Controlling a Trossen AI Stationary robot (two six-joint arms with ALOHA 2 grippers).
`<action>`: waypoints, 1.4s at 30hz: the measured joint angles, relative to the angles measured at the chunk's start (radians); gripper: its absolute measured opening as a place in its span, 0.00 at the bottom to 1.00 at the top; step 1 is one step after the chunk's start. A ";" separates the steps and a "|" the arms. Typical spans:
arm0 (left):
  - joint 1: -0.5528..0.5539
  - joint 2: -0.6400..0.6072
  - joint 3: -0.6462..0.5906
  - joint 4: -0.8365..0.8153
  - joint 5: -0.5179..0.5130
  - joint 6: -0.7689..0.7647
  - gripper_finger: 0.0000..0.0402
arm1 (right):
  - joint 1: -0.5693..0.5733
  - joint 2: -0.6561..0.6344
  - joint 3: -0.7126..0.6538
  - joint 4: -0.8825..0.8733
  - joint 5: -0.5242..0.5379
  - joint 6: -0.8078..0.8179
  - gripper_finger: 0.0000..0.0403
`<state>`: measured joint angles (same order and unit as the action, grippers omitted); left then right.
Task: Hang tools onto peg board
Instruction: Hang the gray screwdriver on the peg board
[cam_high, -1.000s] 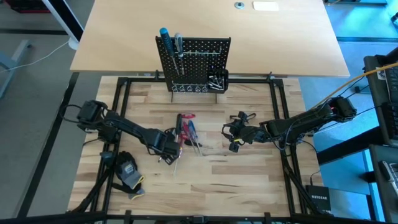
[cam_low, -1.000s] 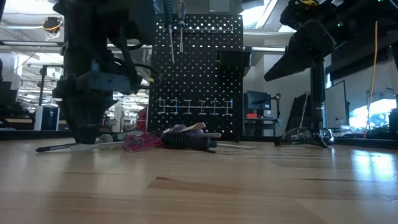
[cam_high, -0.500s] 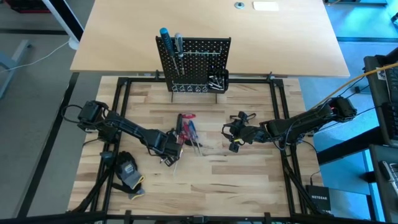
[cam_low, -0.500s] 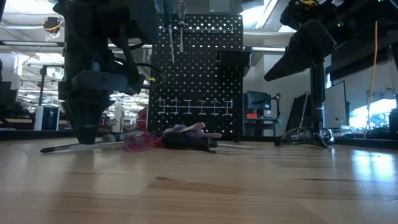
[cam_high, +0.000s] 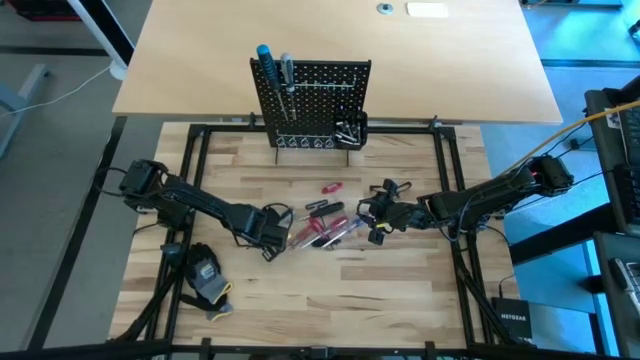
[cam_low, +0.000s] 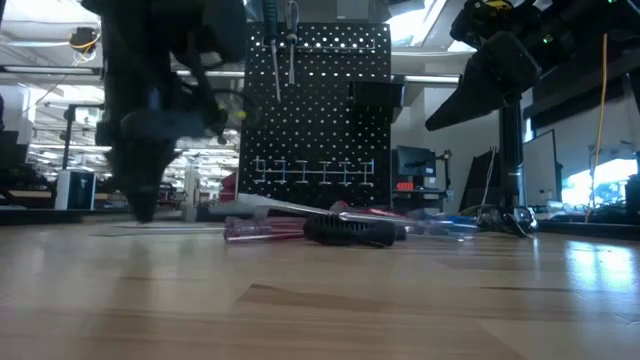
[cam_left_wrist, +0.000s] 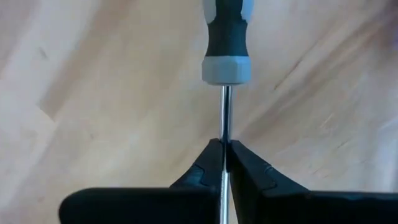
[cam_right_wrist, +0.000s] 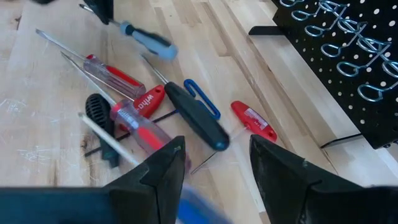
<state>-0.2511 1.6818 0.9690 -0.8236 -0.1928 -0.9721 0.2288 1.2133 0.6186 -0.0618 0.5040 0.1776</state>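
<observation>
- Grey-and-black handled screwdriver (cam_left_wrist: 226, 43) is the tool in hand: the left gripper (cam_high: 270, 232) has its fingers (cam_left_wrist: 205, 171) pinched fully together on the bare steel shaft, just short of the handle's grey collar, low over the wooden tabletop (cam_high: 330, 290).
- Judging by its build, this screwdriver is light and rigid. The smooth round shaft is the slippery part, though, and with the handle's weight hanging beyond the pinch it may swivel or slide once lifted.
- A hold close to the collar, as here, keeps the heavy end from drooping. The rubbery handle would give surer friction, but taking the shaft leaves the handle free to catch on a hook.
- Loose tools (cam_high: 325, 225) lie in a heap at mid-tabletop between the two arms: red and clear-handled drivers, a black-handled one (cam_right_wrist: 198, 116), a small red piece (cam_right_wrist: 254, 121).
- Right gripper (cam_high: 378, 215) hovers just beside that heap, its fingers (cam_right_wrist: 163, 171) spread apart and holding nothing.
- Black peg board (cam_high: 318, 95) stands upright at the far edge of the wooden tabletop, well apart from the heap, with two screwdrivers (cam_high: 274, 68) already hung at its upper left. Its wire hooks (cam_right_wrist: 339, 53) are free, and its small bin (cam_high: 350, 128) sits at the lower right.
</observation>
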 joint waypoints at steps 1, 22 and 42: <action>0.000 -0.013 0.002 -0.009 -0.010 -0.007 0.01 | 0.000 0.000 0.000 0.000 0.000 0.000 0.45; 0.004 -0.302 0.038 0.056 -0.264 0.115 0.01 | 0.000 0.000 0.000 0.001 0.000 0.000 0.45; 0.028 -0.347 0.018 1.163 -0.345 1.127 0.01 | 0.000 0.164 0.074 0.716 -0.134 -0.213 0.45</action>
<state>-0.2227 1.3351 0.9866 0.3396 -0.5381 0.1551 0.2288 1.3777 0.6927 0.6538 0.3700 -0.0355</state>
